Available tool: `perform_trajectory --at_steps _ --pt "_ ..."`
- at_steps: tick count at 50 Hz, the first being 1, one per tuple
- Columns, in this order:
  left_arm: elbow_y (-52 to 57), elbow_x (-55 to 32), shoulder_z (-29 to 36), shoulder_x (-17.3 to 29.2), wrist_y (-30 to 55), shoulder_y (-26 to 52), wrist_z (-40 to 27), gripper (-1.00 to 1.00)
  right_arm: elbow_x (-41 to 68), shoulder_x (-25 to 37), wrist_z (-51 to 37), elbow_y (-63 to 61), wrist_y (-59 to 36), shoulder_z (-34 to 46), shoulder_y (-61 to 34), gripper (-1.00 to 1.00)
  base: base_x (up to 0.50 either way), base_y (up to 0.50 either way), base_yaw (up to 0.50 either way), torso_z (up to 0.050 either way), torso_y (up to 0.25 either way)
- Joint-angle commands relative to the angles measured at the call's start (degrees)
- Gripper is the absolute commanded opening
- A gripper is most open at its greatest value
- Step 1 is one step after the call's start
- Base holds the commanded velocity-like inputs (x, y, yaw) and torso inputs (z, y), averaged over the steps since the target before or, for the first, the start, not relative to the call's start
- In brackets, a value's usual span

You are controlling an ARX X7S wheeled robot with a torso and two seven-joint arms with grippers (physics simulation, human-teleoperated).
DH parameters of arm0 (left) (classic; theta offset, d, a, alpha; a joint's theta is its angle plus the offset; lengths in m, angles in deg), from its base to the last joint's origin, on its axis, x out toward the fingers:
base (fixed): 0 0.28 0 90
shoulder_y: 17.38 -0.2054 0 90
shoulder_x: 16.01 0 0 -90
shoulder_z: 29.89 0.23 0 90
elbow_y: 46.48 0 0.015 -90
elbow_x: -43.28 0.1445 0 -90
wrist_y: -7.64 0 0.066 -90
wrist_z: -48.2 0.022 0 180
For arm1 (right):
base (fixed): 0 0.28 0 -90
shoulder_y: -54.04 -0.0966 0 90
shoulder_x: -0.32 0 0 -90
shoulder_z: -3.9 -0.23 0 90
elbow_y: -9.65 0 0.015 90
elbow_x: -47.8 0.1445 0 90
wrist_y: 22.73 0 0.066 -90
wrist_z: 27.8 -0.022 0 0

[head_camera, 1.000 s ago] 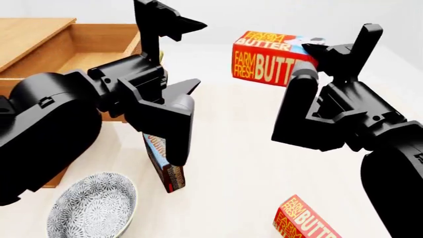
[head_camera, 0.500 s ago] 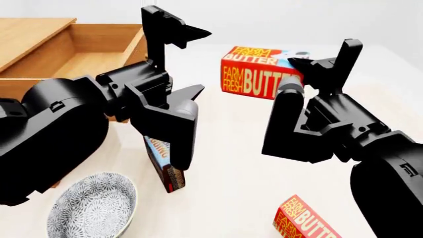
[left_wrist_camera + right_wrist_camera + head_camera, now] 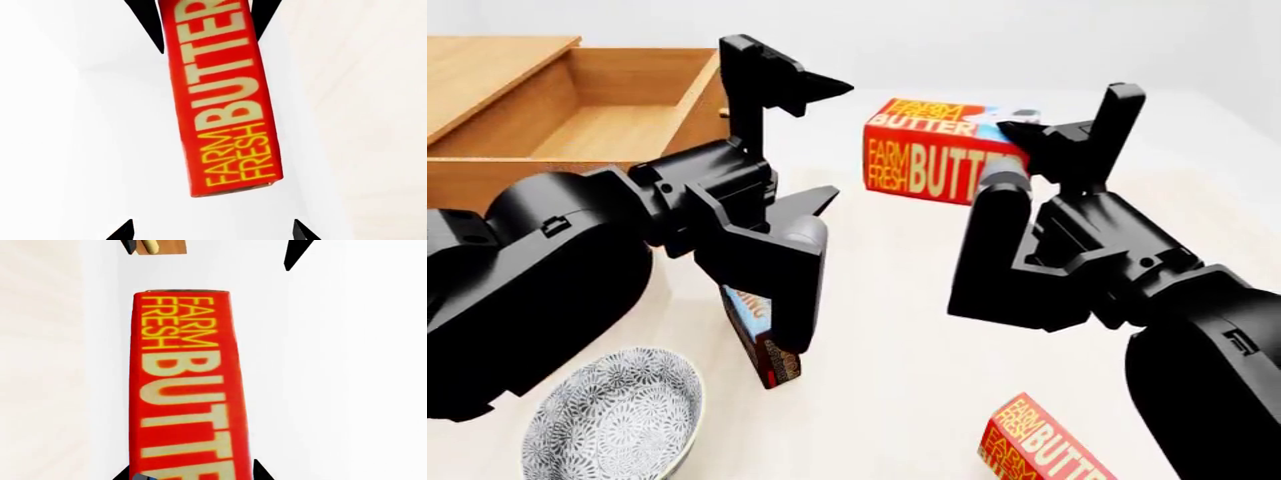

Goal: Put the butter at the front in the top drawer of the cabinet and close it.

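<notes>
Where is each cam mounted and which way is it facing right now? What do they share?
Head view: on the head, facing forward and down over the table, open drawer and bowl; both arms, left pincer and right pincer show.
Left wrist view: near the left pincer, facing the butter box; its own fingertips show.
Right wrist view: near the right pincer, looking along the butter box it grips; its fingertips show.
Shared: all three see that butter box; the wrist views face it from opposite ends.

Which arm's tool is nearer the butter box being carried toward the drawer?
Right. The right tool is gripping the butter at its end; the left tool is open beside it, apart.
</notes>
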Motion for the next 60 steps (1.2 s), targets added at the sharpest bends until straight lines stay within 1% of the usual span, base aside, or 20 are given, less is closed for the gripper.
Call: perform_trajectory --at_steps 1,13,60 --pt "-0.35 0.01 -0.08 -0.26 -0.25 -0.49 -0.31 1.0 -6.75 -0.52 -0.78 -0.25 0.65 -1.76 -1.41 -1.0 0.0 0.0 0.0 0.0 0.0" --pt "-1.19 -0.13 -0.38 -1.12 -1.04 -0.78 -0.68 1.0 -6.56 -0.73 -0.69 -0.27 0.95 -2.26 -1.18 -1.0 0.0 0.0 0.0 0.001 0.002" --pt "-1.03 -0.38 -0.35 -1.56 -1.3 -1.86 0.08 1.0 -7.03 -1.33 0.66 -2.08 0.4 -2.66 -1.08 -1.0 0.0 0.0 0.0 0.0 0.001"
